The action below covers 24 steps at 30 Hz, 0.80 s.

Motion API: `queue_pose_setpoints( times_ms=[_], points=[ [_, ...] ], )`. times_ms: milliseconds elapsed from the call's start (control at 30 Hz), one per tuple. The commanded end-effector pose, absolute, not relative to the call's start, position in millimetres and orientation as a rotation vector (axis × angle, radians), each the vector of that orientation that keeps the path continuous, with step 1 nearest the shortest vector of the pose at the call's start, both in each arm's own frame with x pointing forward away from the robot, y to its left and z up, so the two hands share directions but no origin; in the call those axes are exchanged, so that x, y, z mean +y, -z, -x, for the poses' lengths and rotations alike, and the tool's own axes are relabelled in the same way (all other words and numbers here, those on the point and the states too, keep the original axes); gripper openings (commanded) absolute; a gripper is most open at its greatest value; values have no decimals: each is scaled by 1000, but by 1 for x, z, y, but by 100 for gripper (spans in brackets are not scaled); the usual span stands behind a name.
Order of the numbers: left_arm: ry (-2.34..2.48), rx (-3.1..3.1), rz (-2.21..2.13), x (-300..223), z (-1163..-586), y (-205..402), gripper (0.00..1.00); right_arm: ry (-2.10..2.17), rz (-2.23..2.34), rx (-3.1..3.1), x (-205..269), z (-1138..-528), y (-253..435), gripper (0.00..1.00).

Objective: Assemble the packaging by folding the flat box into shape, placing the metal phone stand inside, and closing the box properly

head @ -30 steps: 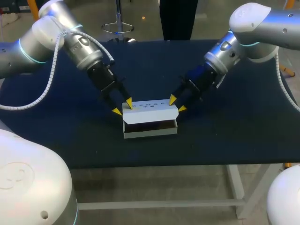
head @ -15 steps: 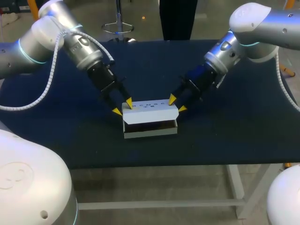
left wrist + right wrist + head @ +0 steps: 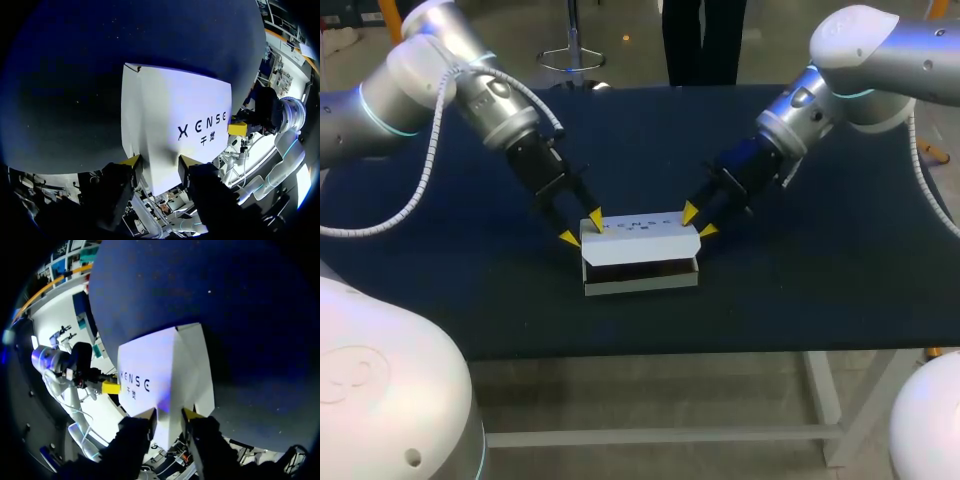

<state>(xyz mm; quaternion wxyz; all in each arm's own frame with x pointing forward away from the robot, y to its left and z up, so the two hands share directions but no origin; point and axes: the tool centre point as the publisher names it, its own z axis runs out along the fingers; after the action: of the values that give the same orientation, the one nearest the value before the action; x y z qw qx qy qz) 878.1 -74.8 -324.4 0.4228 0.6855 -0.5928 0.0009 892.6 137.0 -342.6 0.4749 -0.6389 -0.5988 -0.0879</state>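
Both grippers hold the white box (image 3: 640, 268) by its two short ends. Seen from the head camera, the left gripper (image 3: 580, 228) is at the 9 o'clock end of the box and the right gripper (image 3: 698, 222) at the 3 o'clock end. The left arm (image 3: 470, 85) comes in from about 10 o'clock and the right arm (image 3: 840, 90) from about 2 o'clock.

On each gripper the fingers are spread only part of the way. One yellow tip sits on top of the lid near the box end and the other at the outer face of that end. In the left wrist view, the white box (image 3: 170, 115) fills the whole gap between the fingers of the left gripper (image 3: 159, 165), and both tips touch it, so this gripper is pinching the box end. Past the far end of the box there shows one yellow tip of the right gripper (image 3: 237, 129).

In the right wrist view it is the same. The right gripper (image 3: 169, 415) has a narrower gap, and the edge of the white box (image 3: 160, 370) is pressed between both tips.

The box stands near the middle of the dark table (image 3: 820, 280), its long side running from 9 to 3 o'clock. Its lid (image 3: 640, 240) is raised at the 6 o'clock side, and a dark gap shows under it. I cannot tell what is inside.
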Motion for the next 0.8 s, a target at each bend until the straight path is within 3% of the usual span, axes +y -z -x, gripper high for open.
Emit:
queue_pose_setpoints(
  times_ms=[33, 800],
  points=[
    [2, -1489, -1715, -78, -879, 323, 51, 210, 1555, -1464, 140, -894, 344, 41],
    [12, -1476, -1699, -76, -881, 323, 56, 153, 1571, -1415, 134, -898, 345, 58]
  ],
)
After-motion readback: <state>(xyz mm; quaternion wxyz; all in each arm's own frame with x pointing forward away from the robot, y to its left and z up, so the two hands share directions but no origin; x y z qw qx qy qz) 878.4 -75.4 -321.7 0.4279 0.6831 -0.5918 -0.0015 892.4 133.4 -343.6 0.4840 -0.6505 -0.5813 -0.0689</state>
